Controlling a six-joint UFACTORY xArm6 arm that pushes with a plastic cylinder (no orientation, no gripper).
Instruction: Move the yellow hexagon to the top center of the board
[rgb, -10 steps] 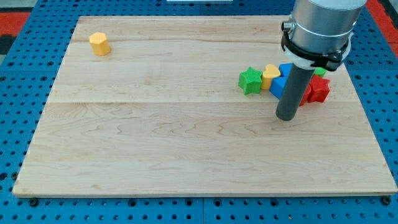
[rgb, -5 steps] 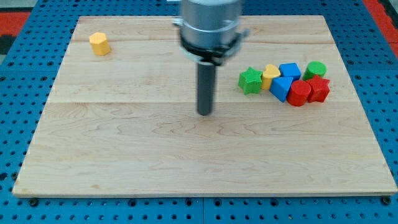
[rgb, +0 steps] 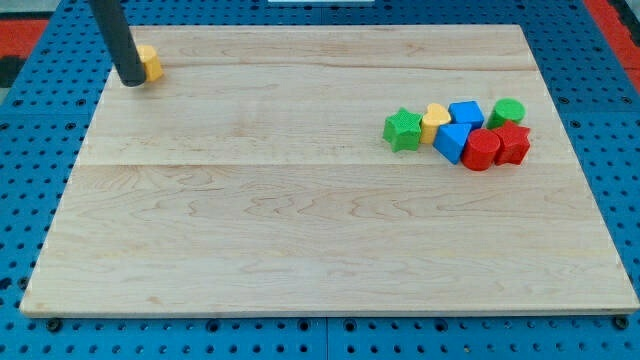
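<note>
The yellow hexagon sits near the board's top left corner, partly hidden behind my rod. My tip rests on the wooden board right at the hexagon's left side, touching or nearly touching it. The rod rises up and to the left, out of the view's top.
A cluster of blocks lies at the view's right: a green star, a yellow heart, two blue blocks, a green cylinder, and two red blocks. Blue pegboard surrounds the board.
My rod has swept from beside the cluster at the right, across the board's middle, to the yellow hexagon's left side. The hexagon has shifted slightly up and left. The cluster has not moved.
</note>
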